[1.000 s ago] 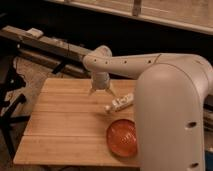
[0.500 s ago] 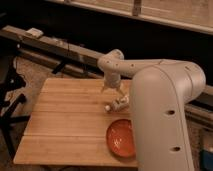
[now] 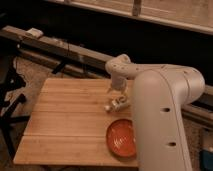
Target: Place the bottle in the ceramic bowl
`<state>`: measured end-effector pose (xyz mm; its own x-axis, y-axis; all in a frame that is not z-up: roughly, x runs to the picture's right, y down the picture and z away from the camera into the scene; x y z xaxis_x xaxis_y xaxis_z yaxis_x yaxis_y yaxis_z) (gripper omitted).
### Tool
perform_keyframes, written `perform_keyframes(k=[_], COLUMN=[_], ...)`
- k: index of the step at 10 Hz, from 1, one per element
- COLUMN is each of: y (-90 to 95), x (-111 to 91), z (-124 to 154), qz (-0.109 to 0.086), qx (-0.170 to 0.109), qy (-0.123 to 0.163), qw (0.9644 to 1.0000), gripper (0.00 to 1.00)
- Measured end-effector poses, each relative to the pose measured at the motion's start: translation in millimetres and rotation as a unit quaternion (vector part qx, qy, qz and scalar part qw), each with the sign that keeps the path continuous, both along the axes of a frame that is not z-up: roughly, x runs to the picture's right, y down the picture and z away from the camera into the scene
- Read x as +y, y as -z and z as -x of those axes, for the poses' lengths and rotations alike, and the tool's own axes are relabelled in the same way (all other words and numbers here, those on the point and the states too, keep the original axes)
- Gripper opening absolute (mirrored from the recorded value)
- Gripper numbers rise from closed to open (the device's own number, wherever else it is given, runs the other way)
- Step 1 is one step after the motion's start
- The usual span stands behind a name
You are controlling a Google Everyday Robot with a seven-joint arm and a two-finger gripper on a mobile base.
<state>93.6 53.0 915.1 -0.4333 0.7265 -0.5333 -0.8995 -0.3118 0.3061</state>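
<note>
The small white bottle (image 3: pixel 116 104) lies on its side on the wooden table (image 3: pixel 65 120), just behind the orange-red ceramic bowl (image 3: pixel 121 137). The bowl sits near the table's front right corner, partly hidden by my white arm (image 3: pixel 160 115). My gripper (image 3: pixel 118 90) hangs at the end of the arm, directly above and slightly behind the bottle, close to the table top. The bottle is apart from the bowl by a short gap.
A dark rail with a small pale object (image 3: pixel 35 33) runs along the back behind the table. A black stand (image 3: pixel 10 95) is at the left of the table. My large arm body covers the table's right side.
My gripper has moved right and toward the front, from the table's back middle down to just above the bottle. The bottle and bowl have stayed where they were.
</note>
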Motion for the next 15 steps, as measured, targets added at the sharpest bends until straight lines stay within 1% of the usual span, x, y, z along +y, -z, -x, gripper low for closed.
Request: perform_keyframes(k=[5,10,11,12,13,14,15], y=[-9.8,-24.5,-26.6,-27.2,-25.7,-23.6,-16.0], x=[17,42,44,46,45,43,36], z=[-12,-14,-14,-14,-15,-16,-14], qz=[0.009,0.027,0.029,0.029,0.027,0.024,0.018], qx=[0.015,0.020,0.019,0.019,0.017,0.014,0.006], qy=[-0.031,-0.047,-0.049,-0.052,-0.056,-0.058,-0.059], qw=[0.9994,0.9983,0.9982,0.9980,0.9979,0.9979,0.9981], gripper=[0.80,0.80,0.75,0.66,0.53,0.46,0.33])
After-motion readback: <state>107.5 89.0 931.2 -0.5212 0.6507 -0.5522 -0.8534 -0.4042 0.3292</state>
